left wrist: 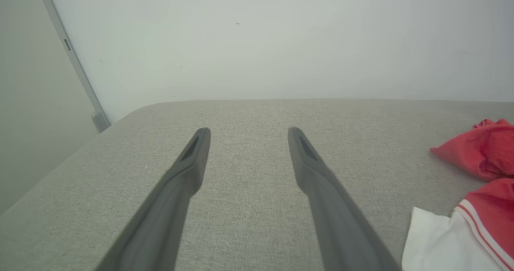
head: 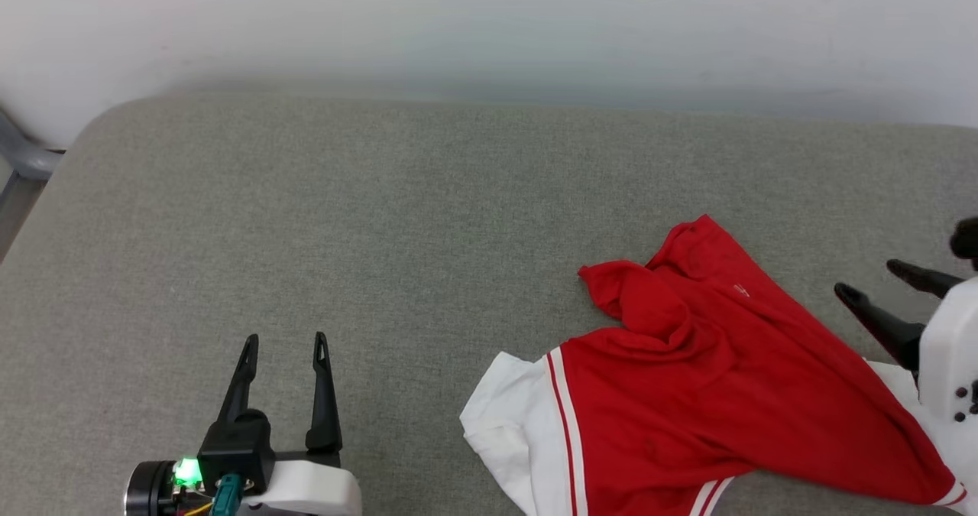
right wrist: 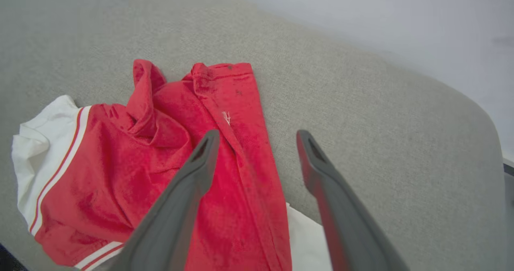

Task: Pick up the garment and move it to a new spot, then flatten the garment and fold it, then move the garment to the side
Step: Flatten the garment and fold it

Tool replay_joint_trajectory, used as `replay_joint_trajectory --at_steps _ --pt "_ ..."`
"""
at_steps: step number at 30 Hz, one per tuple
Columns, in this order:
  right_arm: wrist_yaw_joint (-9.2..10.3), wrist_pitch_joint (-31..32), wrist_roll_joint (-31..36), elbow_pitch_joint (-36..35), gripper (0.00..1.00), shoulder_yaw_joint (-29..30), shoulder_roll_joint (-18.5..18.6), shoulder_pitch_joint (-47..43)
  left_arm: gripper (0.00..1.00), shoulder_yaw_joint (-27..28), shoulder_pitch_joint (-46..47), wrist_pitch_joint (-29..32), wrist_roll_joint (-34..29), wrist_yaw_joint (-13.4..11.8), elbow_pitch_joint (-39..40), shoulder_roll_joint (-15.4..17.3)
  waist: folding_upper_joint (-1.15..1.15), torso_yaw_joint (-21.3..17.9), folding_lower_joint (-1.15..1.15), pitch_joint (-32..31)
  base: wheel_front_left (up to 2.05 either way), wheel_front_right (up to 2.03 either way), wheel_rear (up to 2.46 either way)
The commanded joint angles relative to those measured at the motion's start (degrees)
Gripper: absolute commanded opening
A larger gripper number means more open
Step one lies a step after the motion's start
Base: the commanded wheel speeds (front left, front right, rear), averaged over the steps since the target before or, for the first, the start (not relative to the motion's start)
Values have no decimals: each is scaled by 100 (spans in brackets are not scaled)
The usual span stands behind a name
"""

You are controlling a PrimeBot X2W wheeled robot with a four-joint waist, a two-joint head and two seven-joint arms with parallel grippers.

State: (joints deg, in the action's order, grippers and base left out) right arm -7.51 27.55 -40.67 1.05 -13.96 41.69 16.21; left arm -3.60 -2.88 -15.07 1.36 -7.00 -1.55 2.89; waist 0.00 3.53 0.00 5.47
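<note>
The red jersey (head: 710, 394) lies crumpled on the grey padded surface at the lower right, a white side panel with red-striped trim bunched at its left end. Its letters and number are hidden. My right gripper (head: 879, 283) is open at the jersey's right edge, its fingers spread with nothing between them. In the right wrist view that gripper (right wrist: 257, 136) straddles the jersey's (right wrist: 168, 150) right border, one finger over red cloth and one over bare surface. My left gripper (head: 284, 342) stands open at the lower left, well apart from the jersey (left wrist: 478, 190).
The grey padded surface (head: 382, 218) runs back to a pale wall (head: 489, 19), with a rounded corner at the far left. A grey metal frame (head: 23, 157) stands beyond that corner. Broad bare surface stretches left of the jersey.
</note>
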Motion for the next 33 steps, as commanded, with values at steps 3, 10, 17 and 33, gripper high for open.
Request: replay_joint_trajectory --at_steps 3,10,17,33 --pt "4 914 9 87 100 -500 136 495 100 -117 233 -15 59 -49 41 -3 0 184 0 360 0 0 0" --pt "4 1752 33 576 100 -1222 121 1103 100 -326 515 -15 148 -167 77 -3 0 387 0 822 0 0 0" --pt "3 1800 103 1453 100 -2028 -35 1531 100 -536 811 -15 199 -271 94 -3 0 589 0 1259 0 0 0" --pt "4 -852 -873 810 0 -2249 347 1479 100 -356 517 -15 126 -270 28 -4 0 245 0 738 0 0 0"
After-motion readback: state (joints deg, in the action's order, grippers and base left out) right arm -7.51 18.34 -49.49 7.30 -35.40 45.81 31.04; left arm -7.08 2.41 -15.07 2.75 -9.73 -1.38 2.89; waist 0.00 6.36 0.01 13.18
